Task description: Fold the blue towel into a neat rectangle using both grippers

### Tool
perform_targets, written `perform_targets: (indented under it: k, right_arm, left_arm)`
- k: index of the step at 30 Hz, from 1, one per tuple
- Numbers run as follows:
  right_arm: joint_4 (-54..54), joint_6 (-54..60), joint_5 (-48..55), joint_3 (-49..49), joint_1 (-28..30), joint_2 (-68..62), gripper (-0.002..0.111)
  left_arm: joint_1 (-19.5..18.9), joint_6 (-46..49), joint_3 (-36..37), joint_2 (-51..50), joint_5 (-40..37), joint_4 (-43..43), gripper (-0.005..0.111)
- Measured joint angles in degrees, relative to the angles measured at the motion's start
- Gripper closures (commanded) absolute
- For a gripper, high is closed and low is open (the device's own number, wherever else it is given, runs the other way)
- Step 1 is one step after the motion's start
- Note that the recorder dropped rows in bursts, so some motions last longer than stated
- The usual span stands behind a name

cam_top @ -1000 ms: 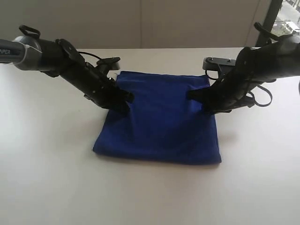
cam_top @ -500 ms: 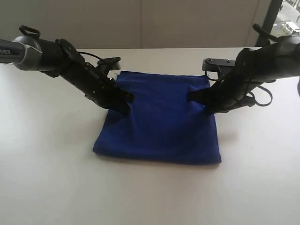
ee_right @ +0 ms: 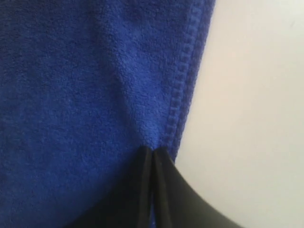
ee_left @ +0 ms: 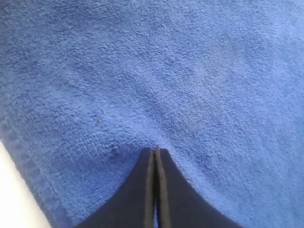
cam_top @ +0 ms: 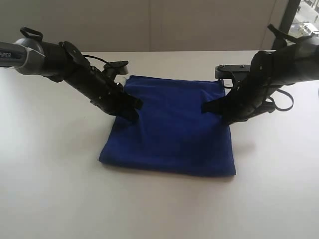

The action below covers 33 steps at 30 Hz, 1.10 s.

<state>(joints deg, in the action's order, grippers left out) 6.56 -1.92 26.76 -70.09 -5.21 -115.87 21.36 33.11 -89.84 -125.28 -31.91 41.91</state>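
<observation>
We are pinching the blue towel [cam_top: 172,132] on the table [cam_top: 50,174]: the left gripper [ee_left: 155,152] nipping cloth near one side, the right gripper [ee_right: 153,152] nipping the opposite hem

My right gripper [ee_right: 153,150] has just pinched shut on the blue towel [cam_top: 169,129] at its three o'clock hem; that arm has tilted slightly.

This looks like a robotics lab or test room. A bare white table [cam_top: 159,214] has one black robot arm [cam_top: 75,74] reaching in from the left and another [cam_top: 279,69] from the right. Plain pale wall panels [cam_top: 149,25] stand along the far side, with a dark-framed window [cam_top: 305,20] at far right.
</observation>
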Motion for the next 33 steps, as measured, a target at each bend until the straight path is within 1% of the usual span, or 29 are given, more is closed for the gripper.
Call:
perform_targets:
  k: [2,4,10,11,12,15,18,23,33]
  right_arm:
    - [0.00,0.00,0.00,0.00,0.00,-0.08,0.108]
    - [-0.10,0.00,-0.11,0.00,0.00,-0.08,0.103]
    - [-0.10,0.00,-0.65,0.00,0.00,-0.08,0.071]
    - [-0.10,0.00,-0.64,0.00,0.00,-0.08,0.067]
    - [-0.21,-0.27,-0.77,0.00,0.00,-0.08,0.066]
    - [-0.31,-0.55,-2.96,0.00,0.00,0.50,0.069]
    - [0.54,-0.62,-7.03,0.00,0.00,1.88,0.080]
    - [1.09,-0.62,-12.11,0.00,0.00,1.63,0.108]
    - [0.87,-0.67,-16.27,-0.14,0.10,-3.84,0.108]
  left_arm:
    - [0.00,0.00,0.00,0.00,0.00,0.00,0.107]
    - [0.00,0.00,0.00,0.00,0.00,0.00,0.107]
    - [0.00,0.00,0.00,0.00,-0.05,0.00,0.107]
    - [0.00,0.00,0.00,0.00,-0.05,0.00,0.107]
    - [0.00,0.00,0.00,0.00,-0.15,0.00,0.107]
    - [0.00,0.11,0.00,0.00,-0.14,0.00,0.107]
    - [0.00,0.11,0.00,0.00,-0.14,0.00,0.107]
    - [0.00,0.11,0.00,0.00,0.09,0.00,0.107]
    - [0.00,0.11,0.00,0.00,-1.31,0.00,0.107]
